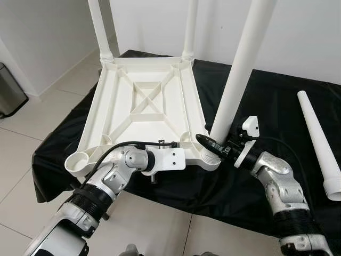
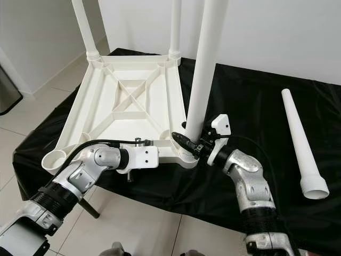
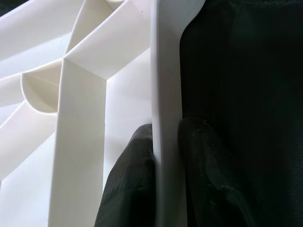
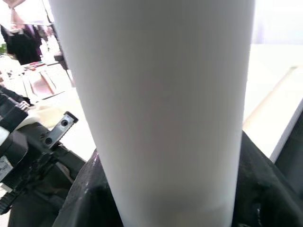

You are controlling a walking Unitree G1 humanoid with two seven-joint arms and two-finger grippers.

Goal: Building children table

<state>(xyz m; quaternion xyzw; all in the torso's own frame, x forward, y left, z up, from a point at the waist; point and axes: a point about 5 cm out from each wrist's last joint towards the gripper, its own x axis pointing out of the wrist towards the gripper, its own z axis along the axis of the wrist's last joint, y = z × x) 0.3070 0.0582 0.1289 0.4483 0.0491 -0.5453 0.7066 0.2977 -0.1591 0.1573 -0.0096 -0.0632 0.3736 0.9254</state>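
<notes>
White plastic tabletop (image 1: 144,106) lies upside down on the black-draped surface (image 1: 277,96), its near rim clamped by the left pincer (image 3: 166,142), while the right pincer (image 1: 210,143) grips the leg (image 1: 240,69) standing in its near right corner; a loose leg (image 1: 319,138) lies well to its right.

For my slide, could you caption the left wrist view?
Left gripper pinching the upturned tabletop's rim.

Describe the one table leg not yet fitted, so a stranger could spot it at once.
Start at the black cloth under the upturned white tabletop. Off to the robot's right of it, the loose leg lies flat on the cloth. It alone lies down; the other three legs stand upright in corner sockets.
</notes>
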